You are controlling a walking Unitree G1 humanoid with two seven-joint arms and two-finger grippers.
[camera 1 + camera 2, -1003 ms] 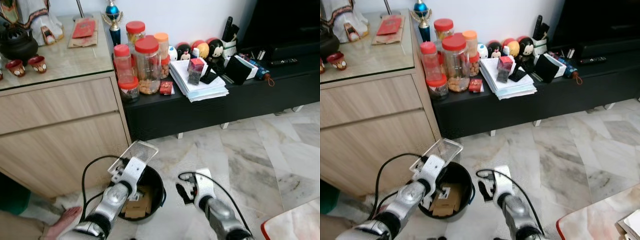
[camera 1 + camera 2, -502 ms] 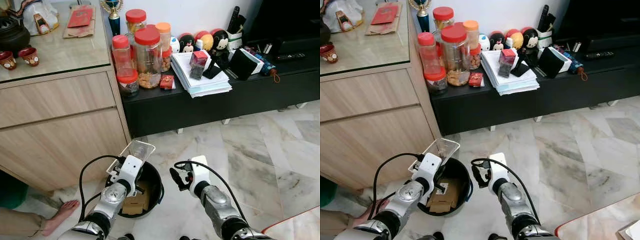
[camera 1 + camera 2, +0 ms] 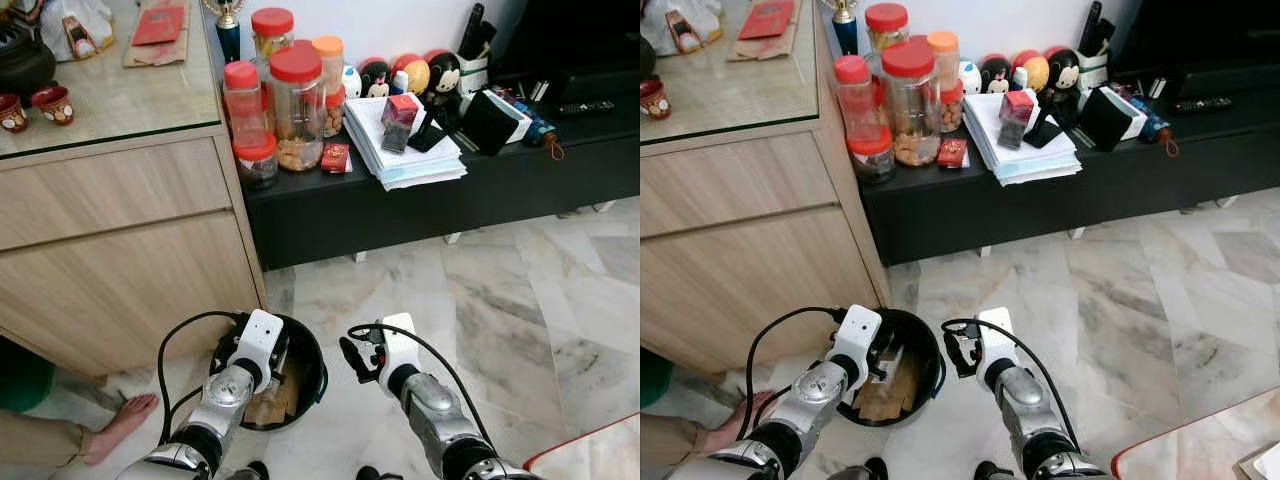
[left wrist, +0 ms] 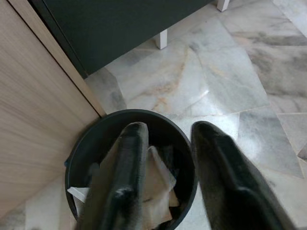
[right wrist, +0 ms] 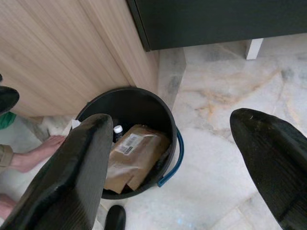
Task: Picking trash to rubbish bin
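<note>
We saw a pale wooden cabinet (image 3: pixel 120 250) beside a low black shelf (image 3: pixel 420 205). On the shelf stood red-lidded jars (image 3: pixel 296 105), one orange-lidded jar (image 3: pixel 324 80), a stack of papers (image 3: pixel 405 150) and round cartoon figurines (image 3: pixel 400 75). Two small red cups (image 3: pixel 35 105) and a red packet (image 3: pixel 160 25) rested on the cabinet's glass top. A person's bare foot (image 3: pixel 120 425) lay on the marble floor (image 3: pixel 520 300).

Glossy veined marble floor (image 3: pixel 520 290). Matt light wood-grain cabinet (image 3: pixel 130 260) under a shiny glass-like top. Smooth black plastic bin (image 5: pixel 165 117) holding creased brown paper packaging (image 5: pixel 136 155). Matt black low shelf (image 3: pixel 420 205). Clear plastic jars (image 3: pixel 297 120), glossy red lids.
</note>
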